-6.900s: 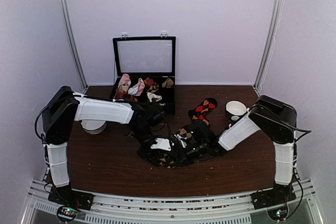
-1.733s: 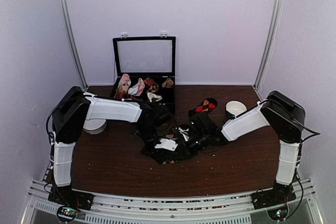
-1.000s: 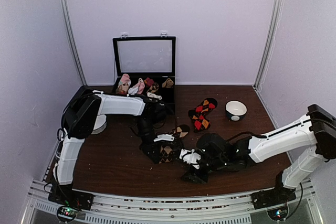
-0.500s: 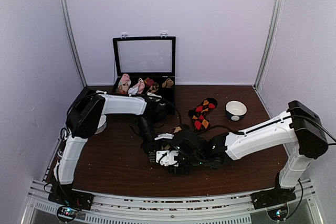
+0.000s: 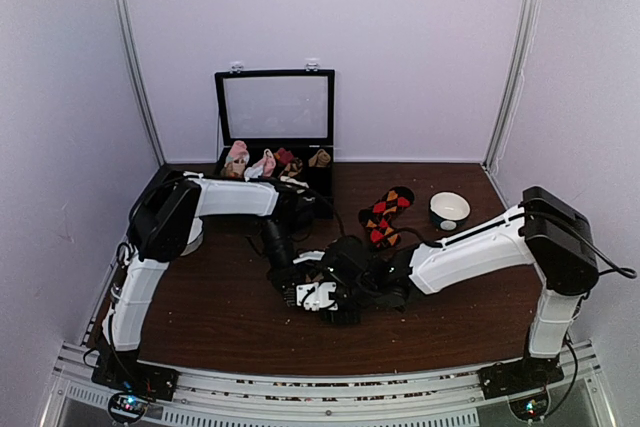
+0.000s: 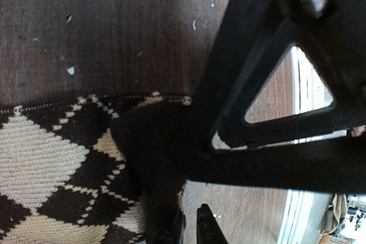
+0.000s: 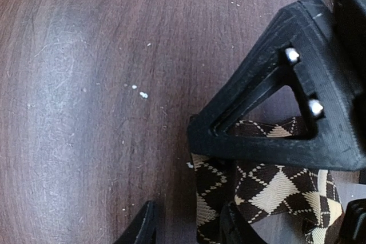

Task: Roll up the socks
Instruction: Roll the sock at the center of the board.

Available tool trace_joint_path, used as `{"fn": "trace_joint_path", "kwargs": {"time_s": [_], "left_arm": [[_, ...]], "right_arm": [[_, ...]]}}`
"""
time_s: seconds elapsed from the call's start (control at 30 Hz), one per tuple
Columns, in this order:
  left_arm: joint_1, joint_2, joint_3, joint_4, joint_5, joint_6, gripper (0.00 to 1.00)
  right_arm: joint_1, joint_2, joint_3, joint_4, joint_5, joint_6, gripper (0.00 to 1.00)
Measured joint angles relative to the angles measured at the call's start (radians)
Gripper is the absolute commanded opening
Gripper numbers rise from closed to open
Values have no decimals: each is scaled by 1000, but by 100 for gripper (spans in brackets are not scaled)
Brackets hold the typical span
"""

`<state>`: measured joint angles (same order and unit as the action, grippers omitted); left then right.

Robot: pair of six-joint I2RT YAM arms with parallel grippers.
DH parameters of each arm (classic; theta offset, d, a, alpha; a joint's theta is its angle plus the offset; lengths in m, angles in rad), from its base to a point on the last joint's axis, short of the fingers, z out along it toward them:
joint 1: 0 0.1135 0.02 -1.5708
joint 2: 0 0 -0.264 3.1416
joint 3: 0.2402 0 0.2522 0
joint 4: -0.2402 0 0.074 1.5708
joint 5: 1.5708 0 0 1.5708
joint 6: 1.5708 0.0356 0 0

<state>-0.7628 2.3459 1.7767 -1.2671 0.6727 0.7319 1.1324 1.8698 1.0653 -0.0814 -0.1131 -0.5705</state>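
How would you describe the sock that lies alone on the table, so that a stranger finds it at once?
On the brown table, look between the open black case at the back and the white bowl on the right. There a sock lies flat by itself. Its diamonds are red and orange, while the cream-diamond sock in the middle has pale ones.

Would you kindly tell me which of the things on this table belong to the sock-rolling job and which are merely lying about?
Part of the job:
- tan argyle sock, mid-table
- red and orange argyle sock, farther back

Just lying about:
- black case, lid open, holding sock bundles
- white bowl on the right
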Motion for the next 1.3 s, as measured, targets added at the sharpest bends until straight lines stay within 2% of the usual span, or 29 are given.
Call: {"fn": "trace_joint_path", "kwargs": {"time_s": [0.1,0.17,0.23,0.37,0.47,0.73,0.87,1.1,1.3], "left_arm": [[2,1,0,-3,2,0,18],[4,1,1,-9,6,2,29],[4,1,2,-20,16,3,42],[6,-17,-8,-33,27,-2,56],[14,-80,-66,21,-5,-11,60],[48,-314,-232,200,-123,-19,61],[48,-386,-311,261,-140,-19,58],[43,-406,-389,311,-129,-4,55],[12,-410,-430,389,-116,3,57]], "right_arm": [[-2,13,0,9,-5,6,22],[-5,27,0,17,-11,15,10],[-12,49,10,21,-25,41,3],[-31,64,33,18,-68,98,0],[-40,64,33,17,-106,154,0],[-81,64,47,-43,-242,350,0],[-124,63,35,-38,-329,472,0],[-160,58,14,-29,-423,657,0],[-183,68,3,-10,-507,759,0]]}}
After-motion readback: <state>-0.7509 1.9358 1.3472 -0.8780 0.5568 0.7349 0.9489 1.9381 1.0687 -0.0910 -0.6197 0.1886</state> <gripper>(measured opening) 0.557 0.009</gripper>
